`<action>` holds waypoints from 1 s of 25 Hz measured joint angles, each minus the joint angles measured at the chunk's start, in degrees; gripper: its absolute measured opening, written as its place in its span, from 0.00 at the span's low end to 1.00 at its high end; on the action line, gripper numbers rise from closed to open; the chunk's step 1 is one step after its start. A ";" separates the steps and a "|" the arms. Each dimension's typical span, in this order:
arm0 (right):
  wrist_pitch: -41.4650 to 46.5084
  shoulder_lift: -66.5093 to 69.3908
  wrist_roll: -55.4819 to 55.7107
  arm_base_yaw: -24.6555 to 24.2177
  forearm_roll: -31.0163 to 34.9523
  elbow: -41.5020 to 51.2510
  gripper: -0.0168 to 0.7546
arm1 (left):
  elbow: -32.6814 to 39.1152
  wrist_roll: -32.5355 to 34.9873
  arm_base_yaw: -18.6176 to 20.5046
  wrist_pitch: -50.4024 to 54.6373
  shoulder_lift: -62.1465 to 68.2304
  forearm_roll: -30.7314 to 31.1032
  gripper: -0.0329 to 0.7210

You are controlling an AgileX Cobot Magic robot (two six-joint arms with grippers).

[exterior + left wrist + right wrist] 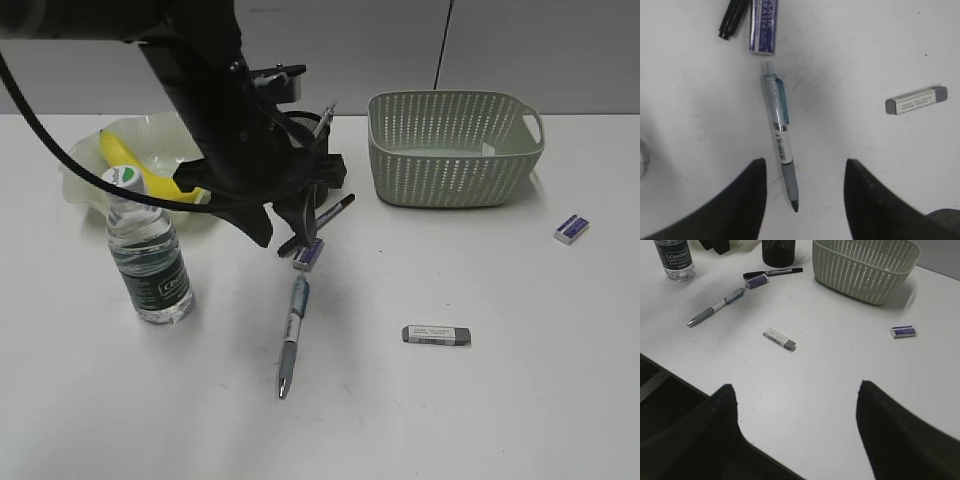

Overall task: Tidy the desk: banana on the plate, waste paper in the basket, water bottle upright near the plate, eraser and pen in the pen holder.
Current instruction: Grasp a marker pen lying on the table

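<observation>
Trouble lies in the crowding: the left gripper (802,200), jaws apart and empty, hangs over the clear blue-clipped pen (780,140) lying mid-desk (500,420), its top end almost against a purple-labelled eraser (763,25), which closing fingers may nudge; the right gripper (797,440) waits open.

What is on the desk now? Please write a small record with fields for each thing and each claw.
banana: lying in the plate
water bottle: upright, in front of the plate
basket: at the back right; inside not fully visible
pen holder: beside the basket, partly hidden by the left arm
blue pen: flat on the desk
black pen: flat, near the pen holder
erasers: purple one by the pens, grey one mid-desk, purple one far right
left claw: open, above the blue pen
right claw: open, empty
</observation>
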 joint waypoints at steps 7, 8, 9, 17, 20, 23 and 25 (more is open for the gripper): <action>0.00 0.00 0.00 0.00 0.00 0.00 0.78 | 0.00 -2.54 -0.20 -5.04 0.00 -0.74 0.54; 0.00 0.00 0.00 0.00 0.00 0.00 0.78 | 0.00 -3.28 -0.20 -6.77 0.00 -1.08 0.54; 0.00 0.00 0.00 0.00 0.00 0.00 0.78 | 0.00 -3.79 -0.20 -7.92 0.00 -1.71 0.54; 0.00 0.00 0.00 0.00 0.00 0.00 0.78 | 0.00 -4.72 -0.25 -16.36 0.00 -7.05 0.54; 0.00 0.00 0.00 0.00 0.00 0.00 0.78 | 0.00 -4.72 -0.25 -16.95 0.00 -7.18 0.54; 0.00 0.00 0.00 0.00 0.00 0.00 0.78 | 0.00 -4.72 -0.25 -16.95 0.00 -7.37 0.54; 0.00 0.00 0.00 0.00 0.00 0.00 0.78 | 0.00 -4.72 -0.25 -16.95 0.00 -7.36 0.54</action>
